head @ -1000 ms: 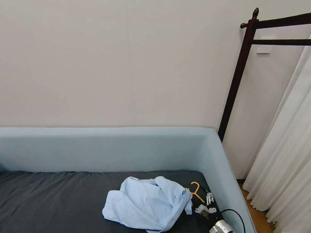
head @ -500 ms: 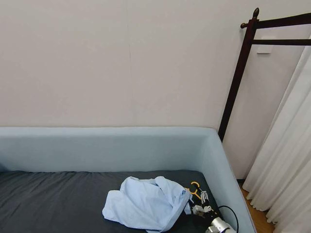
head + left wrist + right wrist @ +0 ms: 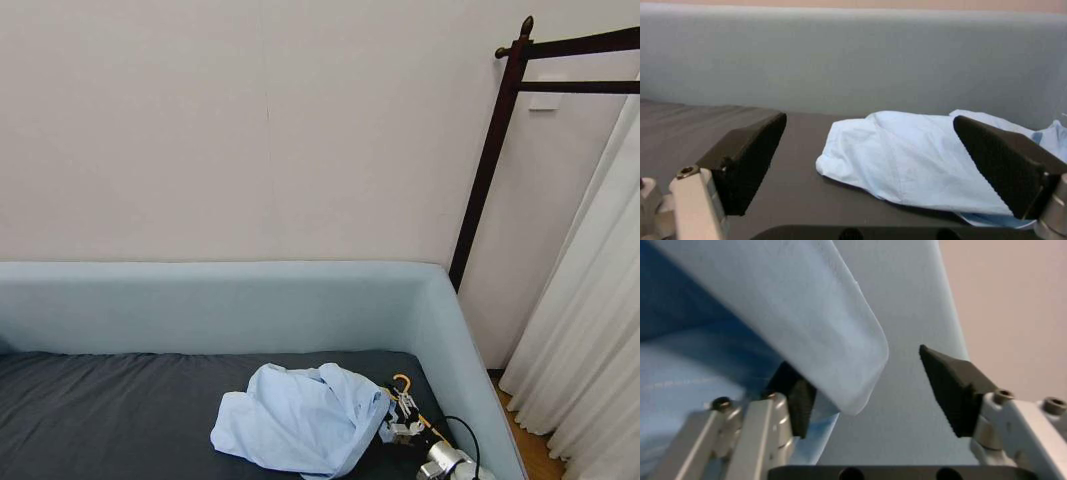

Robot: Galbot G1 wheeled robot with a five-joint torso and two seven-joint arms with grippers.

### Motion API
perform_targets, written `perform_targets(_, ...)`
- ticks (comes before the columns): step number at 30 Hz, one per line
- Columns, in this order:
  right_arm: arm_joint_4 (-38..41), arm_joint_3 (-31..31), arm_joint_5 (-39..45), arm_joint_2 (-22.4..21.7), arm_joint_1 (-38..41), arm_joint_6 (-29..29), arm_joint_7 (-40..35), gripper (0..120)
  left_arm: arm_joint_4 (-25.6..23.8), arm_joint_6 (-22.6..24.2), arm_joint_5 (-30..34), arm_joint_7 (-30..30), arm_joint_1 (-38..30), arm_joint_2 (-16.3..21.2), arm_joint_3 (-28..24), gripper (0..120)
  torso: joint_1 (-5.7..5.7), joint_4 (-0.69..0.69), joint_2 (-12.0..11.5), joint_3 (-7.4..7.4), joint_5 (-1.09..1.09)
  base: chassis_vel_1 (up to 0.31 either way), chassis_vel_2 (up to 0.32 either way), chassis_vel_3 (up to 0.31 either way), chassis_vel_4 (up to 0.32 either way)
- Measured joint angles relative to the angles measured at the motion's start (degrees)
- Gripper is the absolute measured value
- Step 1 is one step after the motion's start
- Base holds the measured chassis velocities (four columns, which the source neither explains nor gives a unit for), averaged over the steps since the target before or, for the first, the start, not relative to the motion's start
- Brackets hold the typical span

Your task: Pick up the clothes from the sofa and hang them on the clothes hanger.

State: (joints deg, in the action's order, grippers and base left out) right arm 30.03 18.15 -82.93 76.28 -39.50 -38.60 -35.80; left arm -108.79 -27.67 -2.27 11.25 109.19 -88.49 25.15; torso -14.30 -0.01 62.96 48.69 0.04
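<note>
Right gripper (image 3: pixel 402 418) is working at the shirt (image 3: pixel 300 415), lower middle of the frame.
The light blue shirt is lying crumpled on the sofa's (image 3: pixel 200 300) dark seat. The right gripper, fingers spread, is straddling a fold at its right edge. The left gripper (image 3: pixel 868 122) is hovering wide open, facing the shirt.

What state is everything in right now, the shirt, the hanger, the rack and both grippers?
Shirt: crumpled in a heap on the sofa seat.
Hanger: lying on the seat, hook showing at the shirt's edge.
Clothes rack: standing upright beside the sofa.
Right gripper: open, a shirt fold between its fingers.
Left gripper: open, short of the shirt.
</note>
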Motion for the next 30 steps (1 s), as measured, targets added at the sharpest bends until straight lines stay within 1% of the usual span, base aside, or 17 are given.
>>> perform_targets(3, 0.2, 0.0, 0.0, -0.1, 0.0, 0.0, -0.3, 49, 0.1, -0.3, 0.0, 0.0, 0.2, 0.0, 0.0, 99, 0.00, 0.00, 0.0, 0.00, 0.00, 0.000, 0.000, 0.000, 0.000)
perform_targets(5, 0.4, -0.1, 0.1, -0.3, -0.1, -0.1, -0.5, 39, 0.2, -0.5, 0.0, 0.1, 0.3, 0.0, 0.1, 99, 0.00, 0.00, 0.0, 0.00, -0.01, 0.000, 0.000, 0.000, 0.000)
perform_targets(6, 0.4, -0.1, 0.1, -0.3, -0.1, -0.1, -0.5, 39, 0.2, -0.5, 0.0, 0.1, 0.3, 0.0, 0.1, 99, 0.00, 0.00, 0.0, 0.00, -0.01, 0.000, 0.000, 0.000, 0.000)
perform_targets(9, 0.7, -0.1, 0.2, -0.5, -0.5, -0.3, -0.8, 23, 0.3, -0.6, 0.1, 0.1, 0.4, 0.0, 0.1, 99, 0.00, -0.01, 0.0, 0.00, -0.01, 0.000, 0.000, 0.000, 0.000)
perform_targets(13, 1.1, -0.2, 0.0, -0.6, -0.7, -0.5, -0.9, 14, 0.5, -0.7, 0.1, 0.1, 0.2, 0.0, 0.1, 99, 0.00, 0.00, 0.0, 0.00, -0.01, 0.000, 0.000, 0.000, 0.000)
perform_targets(15, 2.0, -0.4, 0.0, -0.7, -1.0, -0.9, -0.9, 2, 0.5, -0.7, -0.1, 0.1, 0.2, 0.0, 0.0, 99, 0.00, 0.00, 0.0, 0.00, -0.01, 0.000, 0.000, 0.000, 0.000)
perform_targets(18, 4.4, -1.2, 1.2, -1.4, -1.6, -1.5, -0.5, 0, 0.5, -0.7, -0.3, 0.1, 0.1, 0.0, 0.0, 99, 0.00, 0.00, 0.0, 0.00, 0.02, 0.000, 0.000, 0.000, 0.000)
perform_targets(19, 6.2, -2.0, 3.3, -1.9, -2.0, -1.6, 0.2, 0, 0.5, -0.7, -0.4, 0.1, 0.1, 0.1, -0.1, 99, 0.00, 0.00, 0.0, 0.00, 0.02, 0.000, 0.000, 0.000, 0.000)
perform_targets(21, 12.4, -4.7, 12.5, -3.5, -3.3, -0.8, 4.1, 0, 0.6, -0.8, -0.4, 0.1, 0.1, 0.3, -0.3, 99, 0.00, -0.01, 0.0, 0.00, 0.01, 0.000, 0.000, 0.000, 0.000)
perform_targets(22, 12.4, -4.7, 12.5, -3.5, -3.3, -0.8, 4.1, 0, 0.6, -0.8, -0.4, 0.1, 0.1, 0.3, -0.3, 99, 0.00, -0.01, 0.0, 0.00, 0.01, 0.000, 0.000, 0.000, 0.000)
perform_targets(23, 16.0, -6.9, 18.2, -4.8, -3.8, 0.6, 6.6, 0, 0.7, -0.8, -0.4, 0.1, 0.0, 0.5, -0.4, 99, 0.00, 0.00, 0.0, 0.00, 0.00, 0.000, 0.000, 0.000, 0.000)
perform_targets(24, 20.3, -9.5, 24.5, -6.5, -4.4, 2.8, 9.4, 0, 0.9, -0.8, -0.4, 0.1, -0.1, 0.7, -0.5, 99, 0.00, -0.01, 0.0, 0.00, -0.01, 0.000, 0.000, 0.000, 0.000)
perform_targets(25, 27.2, -13.4, 33.7, -9.0, -4.8, 7.7, 14.1, 0, 1.1, -0.9, -0.3, 0.1, -0.3, 1.0, -0.6, 99, 0.00, -0.02, 0.0, 0.00, -0.04, 0.000, 0.000, 0.000, 0.000)
perform_targets(26, 27.2, -13.4, 33.7, -9.0, -4.8, 7.7, 14.1, 0, 1.1, -0.9, -0.3, 0.1, -0.3, 1.0, -0.6, 99, 0.00, -0.02, 0.0, 0.00, -0.04, 0.000, 0.000, 0.000, 0.000)
perform_targets(27, 31.1, -15.5, 38.3, -10.4, -4.9, 11.1, 16.3, 0, 1.1, -0.9, -0.2, 0.0, -0.4, 1.2, -0.7, 99, 0.00, -0.03, 0.0, 0.00, -0.04, 0.000, 0.000, 0.000, 0.000)
perform_targets(29, 42.1, -21.6, 49.6, -14.3, -3.9, 22.2, 22.7, 0, 1.1, -0.9, 0.3, -0.1, -0.6, 1.8, -0.8, 99, 0.00, 0.00, 0.0, 0.00, -0.04, 0.000, 0.000, 0.000, 0.000)
perform_targets(30, 42.1, -21.6, 49.6, -14.3, -3.9, 22.2, 22.7, 0, 1.1, -0.9, 0.3, -0.1, -0.6, 1.8, -0.8, 99, 0.00, 0.00, 0.0, 0.00, -0.04, 0.000, 0.000, 0.000, 0.000)
